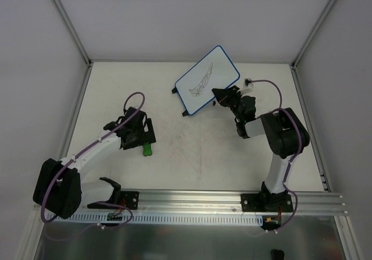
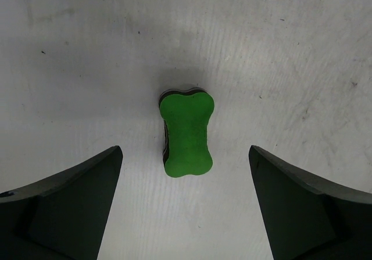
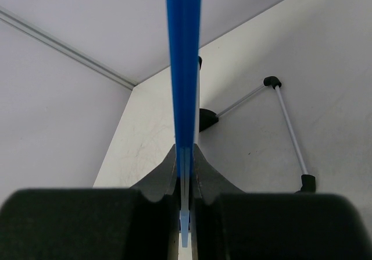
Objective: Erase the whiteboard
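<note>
Directly between the wide-apart fingers of the left gripper [image 2: 185, 150], and just below them, a green bone-shaped eraser [image 2: 186, 133] lies flat on the white table [image 2: 290, 50], touching neither finger. Its long axis runs straight ahead of the gripper, so the jaws would likely close across its narrow waist. The left arm is much the nearer to it. The right gripper [image 3: 185, 155] is clamped on the blue frame edge of the whiteboard [image 1: 204, 79], which rises straight ahead of it, black scribble unerased.
</note>
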You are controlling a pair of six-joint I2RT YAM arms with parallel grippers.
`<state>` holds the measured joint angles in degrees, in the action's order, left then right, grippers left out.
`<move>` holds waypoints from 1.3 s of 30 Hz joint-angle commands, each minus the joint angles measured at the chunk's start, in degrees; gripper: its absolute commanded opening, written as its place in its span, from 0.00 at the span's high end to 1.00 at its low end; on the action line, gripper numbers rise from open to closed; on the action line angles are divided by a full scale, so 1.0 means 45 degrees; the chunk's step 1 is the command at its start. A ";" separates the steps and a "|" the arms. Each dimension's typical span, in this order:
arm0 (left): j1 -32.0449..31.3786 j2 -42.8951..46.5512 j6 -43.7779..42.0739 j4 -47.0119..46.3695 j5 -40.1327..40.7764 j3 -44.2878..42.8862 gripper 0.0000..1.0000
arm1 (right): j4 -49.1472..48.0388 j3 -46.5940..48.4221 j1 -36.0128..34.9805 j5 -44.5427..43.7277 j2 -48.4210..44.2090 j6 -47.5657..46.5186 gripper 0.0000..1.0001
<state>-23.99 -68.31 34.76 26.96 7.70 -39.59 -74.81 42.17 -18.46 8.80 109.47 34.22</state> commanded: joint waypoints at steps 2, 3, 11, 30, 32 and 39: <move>-0.0508 -0.0482 -0.0381 0.0570 0.0123 -0.0634 0.11 | -0.2556 0.0120 -0.0019 -0.0217 0.0224 -0.0573 1.00; -0.0625 -0.0715 -0.0381 0.0668 0.0240 -0.0693 0.12 | -0.2556 0.0120 -0.0039 -0.0197 0.0224 -0.0573 1.00; -0.0685 -0.1986 -0.0304 0.0884 0.0748 -0.0830 0.32 | -0.2556 0.0257 -0.0019 -0.0061 0.0341 -0.0475 1.00; -0.0802 -0.2826 -0.0460 0.0864 0.1256 -0.1416 0.47 | -0.2556 0.0355 0.0000 0.0174 0.0400 -0.0358 1.00; -0.0919 -0.2963 -0.0498 0.0864 0.1315 -0.1513 0.47 | -0.2556 0.0355 0.0000 0.0193 0.0400 -0.0358 1.00; -0.1368 -0.3335 -0.0792 0.0864 0.1432 -0.1904 0.45 | -0.2556 0.0335 0.0020 0.0193 0.0400 -0.0299 1.00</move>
<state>-29.30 -83.13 32.97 29.71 12.62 -46.17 -76.05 42.22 -18.24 9.30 110.32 34.98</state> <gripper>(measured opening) 0.560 0.078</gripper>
